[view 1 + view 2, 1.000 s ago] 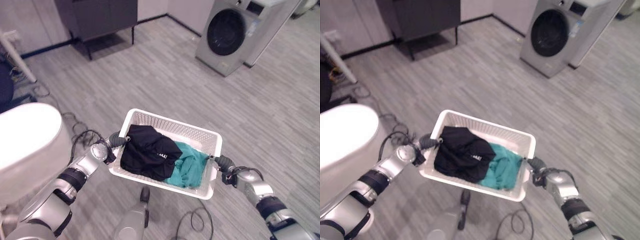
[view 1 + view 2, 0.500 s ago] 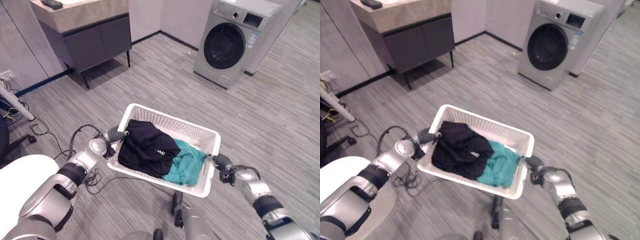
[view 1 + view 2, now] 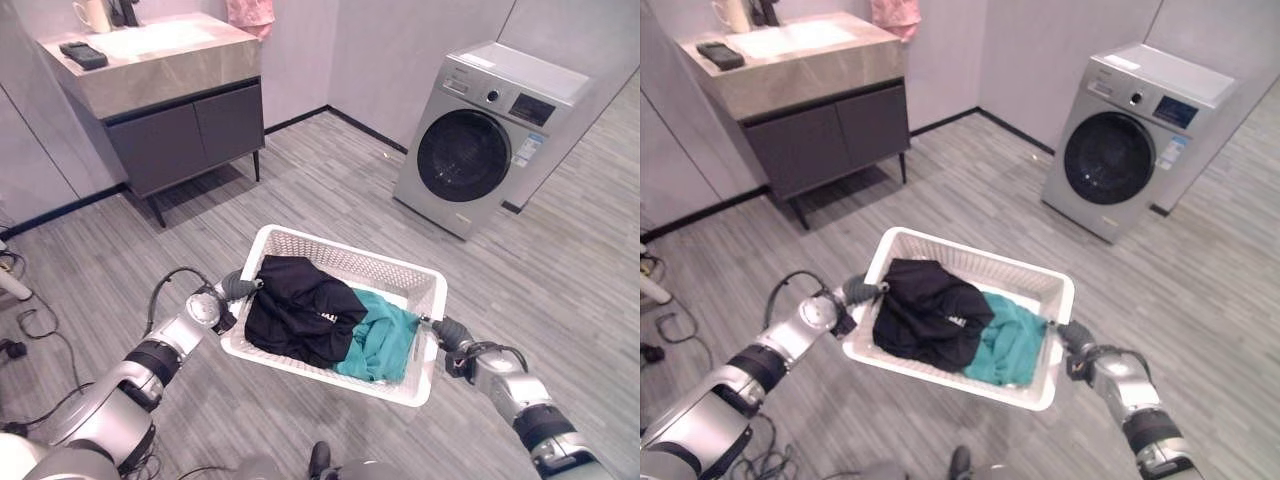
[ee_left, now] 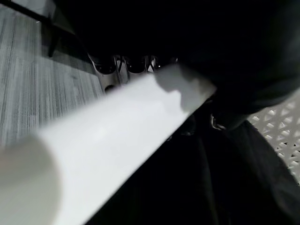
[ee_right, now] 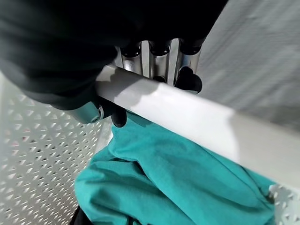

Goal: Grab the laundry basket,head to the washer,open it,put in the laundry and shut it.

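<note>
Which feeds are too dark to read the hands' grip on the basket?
Left wrist view: mostly dark, black garment under the bright basket rim, left hand dim beyond it. Right wrist view: well lit, right hand curled over the rim by the teal garment. Eye views: evenly lit.

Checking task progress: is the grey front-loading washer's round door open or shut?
Shut. The grey front-loading washer shows its dark round door flush against the front panel, not swung out.

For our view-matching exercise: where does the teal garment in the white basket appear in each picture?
Left eye view: teal garment in the basket's right half.
Right eye view: the same, beside the black garment.
Left wrist view: not in it.
Right wrist view: close up under the rim.
Shared landmark: white perforated plastic laundry basket.
</note>
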Controlling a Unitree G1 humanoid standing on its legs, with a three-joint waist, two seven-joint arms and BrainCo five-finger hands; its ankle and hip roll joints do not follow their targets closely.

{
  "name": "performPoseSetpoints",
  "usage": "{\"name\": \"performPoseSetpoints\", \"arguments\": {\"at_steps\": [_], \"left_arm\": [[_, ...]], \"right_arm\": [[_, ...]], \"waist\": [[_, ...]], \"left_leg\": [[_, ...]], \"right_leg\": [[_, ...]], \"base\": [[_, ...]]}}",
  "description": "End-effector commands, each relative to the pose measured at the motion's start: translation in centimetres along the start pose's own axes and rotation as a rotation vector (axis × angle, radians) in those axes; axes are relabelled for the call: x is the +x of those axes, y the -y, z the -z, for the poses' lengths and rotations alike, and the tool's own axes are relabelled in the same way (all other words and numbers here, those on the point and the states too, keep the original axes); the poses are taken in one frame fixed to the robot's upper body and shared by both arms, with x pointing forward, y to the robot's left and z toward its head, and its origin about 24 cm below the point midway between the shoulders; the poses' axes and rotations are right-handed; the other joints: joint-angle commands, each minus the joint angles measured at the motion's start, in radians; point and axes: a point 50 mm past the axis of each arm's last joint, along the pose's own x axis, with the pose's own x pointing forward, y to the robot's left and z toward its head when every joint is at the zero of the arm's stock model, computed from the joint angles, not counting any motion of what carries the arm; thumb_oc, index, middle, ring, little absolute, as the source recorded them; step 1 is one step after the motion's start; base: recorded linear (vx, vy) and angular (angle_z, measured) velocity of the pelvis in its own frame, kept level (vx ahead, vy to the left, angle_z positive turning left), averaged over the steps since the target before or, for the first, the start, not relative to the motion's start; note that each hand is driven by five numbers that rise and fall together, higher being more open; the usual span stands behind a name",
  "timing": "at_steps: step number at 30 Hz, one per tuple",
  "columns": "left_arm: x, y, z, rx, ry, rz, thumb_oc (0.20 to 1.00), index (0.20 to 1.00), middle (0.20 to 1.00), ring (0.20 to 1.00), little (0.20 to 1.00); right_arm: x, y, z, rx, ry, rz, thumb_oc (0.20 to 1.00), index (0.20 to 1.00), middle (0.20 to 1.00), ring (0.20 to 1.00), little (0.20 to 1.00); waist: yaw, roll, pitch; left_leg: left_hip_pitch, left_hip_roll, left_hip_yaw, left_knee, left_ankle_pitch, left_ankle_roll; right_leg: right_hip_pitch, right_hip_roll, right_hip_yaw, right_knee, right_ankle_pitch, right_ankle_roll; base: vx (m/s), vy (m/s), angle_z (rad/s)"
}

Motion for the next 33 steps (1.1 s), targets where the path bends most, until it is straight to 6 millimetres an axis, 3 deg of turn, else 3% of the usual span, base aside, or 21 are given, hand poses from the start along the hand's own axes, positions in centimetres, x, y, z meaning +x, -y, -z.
{"name": "performPoseSetpoints", "arguments": {"at_steps": [1,3,6,9,11,12,13,14,15,17,18,19,21,22,24,25,26,27,28,30,33], "left_arm": [[0.0,-4.1,-4.7,-0.014,0.169,-0.132,0.2,0.2,0.2,0.2,0.2],[0.2,-3.8,-5.0,-0.002,0.175,-0.127,0.2,0.2,0.2,0.2,0.2],[0.2,-3.6,-5.0,0.005,0.179,-0.119,0.2,0.2,0.2,0.2,0.2],[0.2,-3.4,-4.8,0.005,0.175,-0.103,0.2,0.2,0.2,0.2,0.2],[0.1,-3.7,-4.3,0.0,0.16,-0.114,0.2,0.2,0.2,0.2,0.2],[0.1,-4.0,-3.9,0.003,0.146,-0.115,0.2,0.2,0.2,0.2,0.2],[0.0,-4.2,-3.5,-0.005,0.133,-0.123,0.2,0.2,0.2,0.2,0.2],[-0.2,-4.3,-3.1,-0.008,0.128,-0.13,0.2,0.2,0.2,0.2,0.2],[-0.4,-4.6,-2.8,-0.007,0.121,-0.14,0.2,0.2,0.2,0.2,0.2],[-0.5,-4.9,-2.7,-0.014,0.12,-0.155,0.2,0.2,0.2,0.2,0.2],[-0.6,-5.1,-2.1,-0.018,0.099,-0.163,0.2,0.2,0.2,0.2,0.2],[-0.6,-5.1,-2.1,-0.018,0.099,-0.163,0.2,0.2,0.2,0.2,0.2],[-0.6,-5.3,-2.3,-0.005,0.098,-0.168,0.2,0.2,0.2,0.2,0.2],[-0.6,-5.4,-2.8,0.007,0.111,-0.165,0.2,0.2,0.2,0.2,0.2],[-0.5,-5.4,-3.1,0.014,0.125,-0.162,0.2,0.2,0.2,0.2,0.2],[-0.5,-5.8,-3.9,0.029,0.148,-0.165,0.2,0.2,0.2,0.2,0.2],[-0.5,-5.8,-3.9,0.029,0.149,-0.165,0.2,0.2,0.2,0.2,0.2],[-0.5,-5.9,-4.7,0.048,0.174,-0.168,0.2,0.2,0.2,0.2,0.2],[-0.5,-6.0,-4.7,0.048,0.174,-0.168,0.2,0.2,0.2,0.2,0.2],[-0.4,-6.2,-5.6,0.07,0.198,-0.171,0.2,0.2,0.2,0.2,0.2],[-0.2,-6.4,-6.0,0.084,0.202,-0.182,0.2,0.2,0.2,0.2,0.2]], "right_arm": [[-2.0,4.8,-3.2,0.01,0.15,0.136,0.2,0.2,0.2,0.2,0.2],[-2.1,5.1,-2.7,0.015,0.14,0.153,0.2,0.2,0.2,0.2,0.2],[-2.3,5.7,-1.7,0.024,0.117,0.18,0.2,0.2,0.2,0.2,0.2],[-1.7,5.6,-1.0,0.04,0.082,0.191,0.2,0.2,0.2,0.2,0.2],[-1.0,5.3,-0.7,0.038,0.053,0.19,0.2,0.2,0.2,0.2,0.2],[-0.9,5.2,-0.1,0.031,0.02,0.184,0.2,0.2,0.2,0.2,0.2],[-0.7,5.3,0.2,0.034,0.001,0.182,0.2,0.2,0.2,0.2,0.2],[-0.2,4.9,0.0,0.029,-0.007,0.171,0.2,0.2,0.2,0.2,0.2],[0.0,4.8,-0.1,0.019,-0.02,0.164,0.2,0.2,0.2,0.2,0.2],[0.3,4.7,-0.5,-0.008,-0.036,0.159,0.2,0.2,0.2,0.2,0.2],[0.5,4.5,-0.4,-0.014,-0.044,0.155,0.2,0.2,0.2,0.2,0.2],[0.5,4.5,-0.4,-0.014,-0.044,0.155,0.2,0.2,0.2,0.2,0.2],[0.3,5.0,-0.5,-0.004,-0.042,0.166,0.2,0.2,0.2,0.2,0.2],[0.2,5.5,-1.0,-0.012,-0.024,0.18,0.2,0.2,0.2,0.2,0.2],[0.0,5.8,-1.3,-0.01,-0.016,0.192,0.2,0.2,0.2,0.2,0.2],[-0.2,6.5,-1.9,-0.009,0.004,0.211,0.2,0.2,0.2,0.2,0.2],[-0.2,6.5,-1.9,-0.009,0.004,0.212,0.2,0.2,0.2,0.2,0.2],[-0.4,6.8,-2.1,-0.001,0.016,0.221,0.2,0.2,0.2,0.2,0.2],[-0.5,6.8,-2.1,0.0,0.016,0.221,0.2,0.2,0.2,0.2,0.2],[-0.6,7.0,-2.4,-0.012,0.026,0.222,0.2,0.2,0.2,0.2,0.2],[-0.7,7.2,-2.7,-0.019,0.037,0.228,0.2,0.2,0.2,0.2,0.2]], "waist": [[0.023,0.033,-0.009],[0.045,0.024,-0.002],[0.075,0.038,-0.011],[0.105,0.041,-0.034],[0.135,0.033,-0.068],[0.152,0.017,-0.078],[0.169,0.011,-0.082],[0.179,0.019,-0.077],[0.175,0.033,-0.077],[0.156,0.062,-0.069],[0.151,0.087,-0.065],[0.151,0.088,-0.067],[0.144,0.107,-0.063],[0.14,0.112,-0.055],[0.137,0.115,-0.051],[0.134,0.118,-0.044],[0.134,0.119,-0.043],[0.132,0.121,-0.044],[0.131,0.121,-0.046],[0.128,0.121,-0.056],[0.12,0.11,-0.058]], "left_leg": [[0.058,-0.028,0.048,-0.313,0.055,-0.009],[0.052,-0.065,0.105,-0.57,0.065,-0.02],[0.04,-0.129,0.156,-0.911,0.11,-0.032],[0.028,-0.163,0.189,-0.963,0.112,-0.037],[0.09,-0.179,0.158,-0.998,0.117,0.006],[0.114,-0.204,0.13,-0.986,0.091,0.022],[0.136,-0.208,0.132,-0.974,0.065,0.04],[0.174,-0.205,0.134,-0.969,0.04,0.062],[0.203,-0.201,0.131,-0.968,0.019,0.078],[0.269,-0.196,0.133,-0.981,-0.016,0.115],[0.331,-0.204,0.132,-1.002,-0.038,0.134],[0.329,-0.202,0.131,-1.005,-0.036,0.133],[0.387,-0.2,0.128,-1.043,-0.048,0.135],[0.414,-0.201,0.122,-1.053,-0.05,0.122],[0.421,-0.199,0.118,-1.051,-0.058,0.112],[0.417,-0.195,0.107,-1.035,-0.069,0.091],[0.418,-0.194,0.106,-1.034,-0.07,0.09],[0.426,-0.183,0.097,-1.038,-0.081,0.072],[0.424,-0.183,0.097,-1.039,-0.078,0.072],[0.442,-0.174,0.096,-1.064,-0.087,0.059],[0.469,-0.157,0.108,-1.068,-0.105,0.042]], "right_leg": [[0.027,-0.033,0.005,-0.07,-0.042,0.188],[0.064,-0.032,-0.006,-0.071,-0.062,0.2],[0.119,-0.008,-0.008,-0.085,-0.087,0.224],[0.172,0.007,0.015,-0.085,-0.125,0.237],[0.171,0.028,0.044,0.004,-0.147,0.233],[0.157,0.024,0.039,0.089,-0.124,0.264],[0.119,0.013,0.028,0.208,-0.057,0.322],[0.064,-0.036,-0.002,0.339,0.022,0.387],[0.027,-0.081,-0.03,0.451,0.058,0.421],[-0.043,-0.136,-0.067,0.673,0.11,0.441],[-0.091,-0.198,-0.112,0.745,0.078,0.428],[-0.093,-0.196,-0.113,0.743,0.08,0.426],[-0.134,-0.266,-0.161,0.713,0.032,0.395],[-0.149,-0.279,-0.19,0.608,-0.006,0.376],[-0.154,-0.29,-0.202,0.531,-0.015,0.37],[-0.148,-0.306,-0.197,0.37,-0.019,0.357],[-0.145,-0.304,-0.198,0.366,-0.017,0.357],[-0.143,-0.32,-0.157,0.236,0.0,0.355],[-0.143,-0.318,-0.158,0.23,0.005,0.354],[-0.139,-0.322,-0.114,0.094,0.037,0.363],[-0.146,-0.324,-0.082,-0.008,0.116,0.389]], "base": [[0.39,-0.043,-0.23],[0.49,-0.03,-0.07],[0.46,0.015,-0.31],[0.51,0.015,-0.12],[0.42,0.024,-0.55],[0.45,0.049,-0.76],[0.45,0.065,-0.76],[0.42,0.089,-0.87],[0.38,0.113,-0.85],[0.39,0.172,-0.66],[0.33,0.151,-0.02],[0.32,0.123,-0.02],[0.31,0.021,-0.25],[0.28,-0.024,-0.13],[0.21,-0.135,-0.03],[0.18,-0.176,0.11],[0.22,-0.268,0.26],[0.12,-0.144,0.28],[0.19,-0.247,0.23],[0.15,-0.184,0.06],[0.2,-0.238,0.06]]}}
